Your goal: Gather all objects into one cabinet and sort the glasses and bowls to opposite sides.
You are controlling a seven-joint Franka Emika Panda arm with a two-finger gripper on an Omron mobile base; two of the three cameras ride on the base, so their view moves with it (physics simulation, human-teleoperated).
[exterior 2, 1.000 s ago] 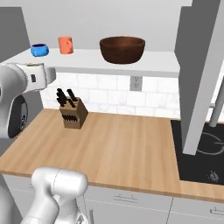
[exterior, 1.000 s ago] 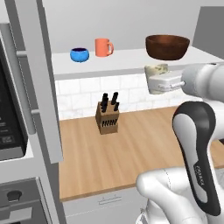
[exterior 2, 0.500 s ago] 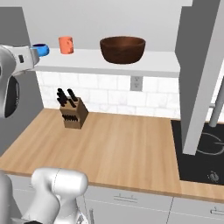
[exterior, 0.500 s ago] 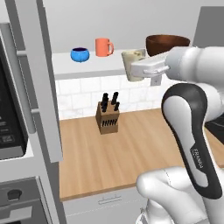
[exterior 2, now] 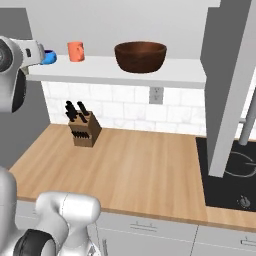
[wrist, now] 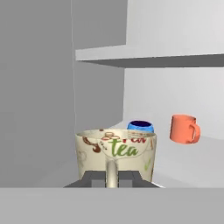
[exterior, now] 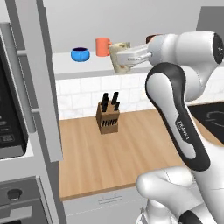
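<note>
Glossy white rounded arm (exterior: 175,127) segments, dark grey joint bands, small grey lettering along one band

White cabinet shelf (exterior 2: 170,71) carries blue bowl (exterior: 80,54), orange mug (exterior 2: 76,51), large brown bowl (exterior 2: 140,56). Wooden table (exterior 2: 145,170) below carries knife block (exterior 2: 82,130).

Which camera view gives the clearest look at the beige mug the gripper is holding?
The hand view: the beige mug sits close and upright, its handle pinched in the gripper, the lettering on its side readable. The left base view shows the mug small, held out near the shelf. In the right base view the arm hides it.
</note>
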